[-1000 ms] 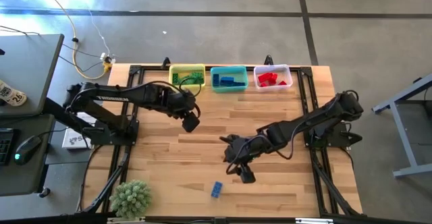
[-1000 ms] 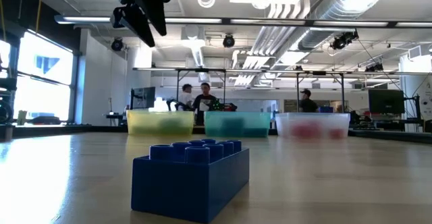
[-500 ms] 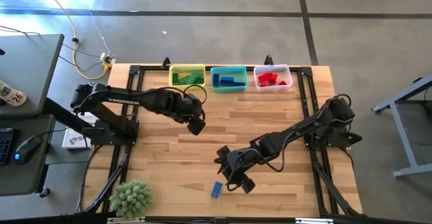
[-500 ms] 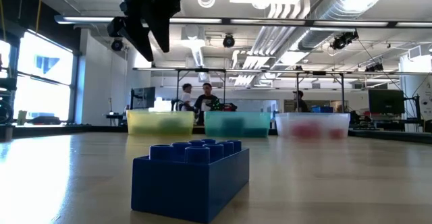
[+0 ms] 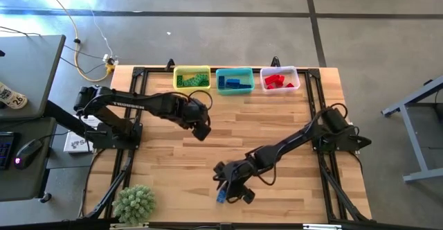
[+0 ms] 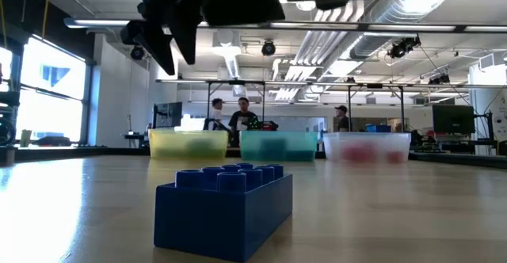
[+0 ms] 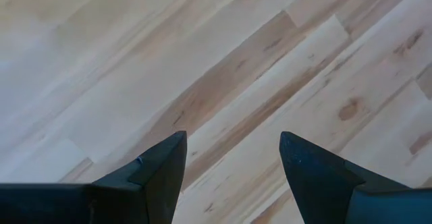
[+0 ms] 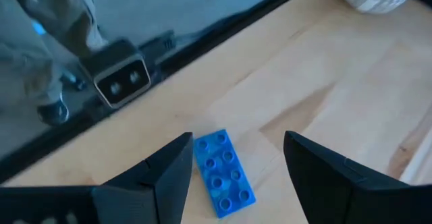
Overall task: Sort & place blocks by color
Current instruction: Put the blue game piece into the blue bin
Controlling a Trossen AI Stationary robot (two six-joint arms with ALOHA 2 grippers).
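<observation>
Near the surface's front edge, the right gripper [image 5: 232, 190] hangs over the blue block [image 5: 221, 195], jaws apart and empty, like the left gripper's [image 5: 201, 131].

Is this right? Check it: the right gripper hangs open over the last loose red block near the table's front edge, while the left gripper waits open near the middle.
Wrong in one respect: the loose block is blue, not red, as the right wrist view shows. The right gripper does hang open over it near the front edge, and the left gripper waits open near the middle.
</observation>
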